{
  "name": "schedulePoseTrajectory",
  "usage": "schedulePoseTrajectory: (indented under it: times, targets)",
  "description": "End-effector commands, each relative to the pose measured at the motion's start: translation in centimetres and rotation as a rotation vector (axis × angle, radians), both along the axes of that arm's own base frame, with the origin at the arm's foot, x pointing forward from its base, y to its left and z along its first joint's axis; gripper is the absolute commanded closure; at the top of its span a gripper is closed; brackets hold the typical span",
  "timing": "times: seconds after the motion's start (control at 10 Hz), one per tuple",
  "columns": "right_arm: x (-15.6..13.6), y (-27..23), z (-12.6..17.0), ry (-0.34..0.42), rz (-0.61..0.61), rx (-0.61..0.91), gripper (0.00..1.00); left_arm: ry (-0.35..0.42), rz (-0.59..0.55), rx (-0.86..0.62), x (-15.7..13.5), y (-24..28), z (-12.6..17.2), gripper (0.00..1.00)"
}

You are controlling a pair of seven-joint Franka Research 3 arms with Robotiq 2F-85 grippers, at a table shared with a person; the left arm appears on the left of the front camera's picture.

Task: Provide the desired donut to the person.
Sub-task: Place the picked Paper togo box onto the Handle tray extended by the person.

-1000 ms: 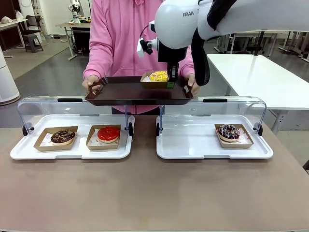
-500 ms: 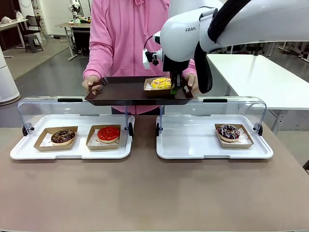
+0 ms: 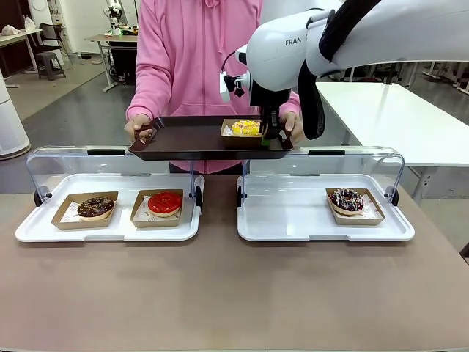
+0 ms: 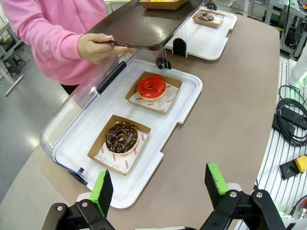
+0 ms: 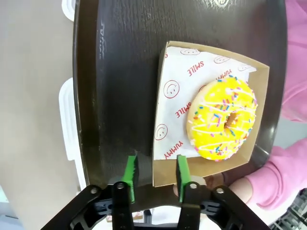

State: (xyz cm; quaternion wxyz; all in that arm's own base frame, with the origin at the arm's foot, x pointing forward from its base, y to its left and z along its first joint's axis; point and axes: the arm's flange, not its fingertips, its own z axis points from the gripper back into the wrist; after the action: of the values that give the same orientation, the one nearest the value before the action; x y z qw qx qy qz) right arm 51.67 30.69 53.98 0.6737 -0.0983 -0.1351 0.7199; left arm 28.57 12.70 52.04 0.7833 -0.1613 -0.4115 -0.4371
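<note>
Right gripper [image 5: 157,173]: jaws narrowly parted, green pads apart. The near side wall of the cardboard box [image 5: 175,96] runs up between them, one pad over the box's paper liner, the other over bare dark tray [image 5: 115,72]. There is a gap on both sides of the wall, so it is not clamped.

Yellow donut [image 5: 222,118], white drizzle and sprinkles, sits in the box just ahead of the jaws and off to the liner-side pad. The box rests flat on the dark tray. One of the person's hands [image 5: 240,186] grips the tray rim just beside the liner-side finger. The person [image 3: 190,59], in a pink hoodie, holds the tray level by both ends, beyond the display cases.

Left gripper [image 4: 158,189]: jaws wide open, nothing between them, above the brown table [image 4: 230,96]. Ahead of the pads is a white display tray [image 4: 187,100], with a chocolate donut [image 4: 122,137] nearer the jaws and a red donut [image 4: 151,86] farther off, each in its own box.
</note>
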Motion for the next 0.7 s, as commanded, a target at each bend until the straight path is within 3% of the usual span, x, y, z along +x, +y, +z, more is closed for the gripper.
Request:
schedulePoseTrajectory:
  times: [0.0, 0.1, 0.2, 0.6]
  targets:
    - [-0.2, -0.9, 0.3, 0.025, 0.022, 0.036, 0.0, -0.013, -0.017, -0.008, -0.1, 0.3, -0.1, 0.0]
    - [-0.3, -0.9, 0.4, 0.032, 0.027, 0.037, 0.05, -0.013, -0.017, -0.008, -0.1, 0.3, -0.1, 0.0]
    - [-0.8, -0.8, 0.8, 0.038, 0.038, 0.029, 0.0, -0.013, -0.017, -0.008, -0.1, 0.3, -0.1, 0.0]
    - [-1.4, -0.3, 2.9, 0.059, 0.051, 0.003, 0.0, -0.013, -0.017, -0.008, -0.1, 0.3, -0.1, 0.0]
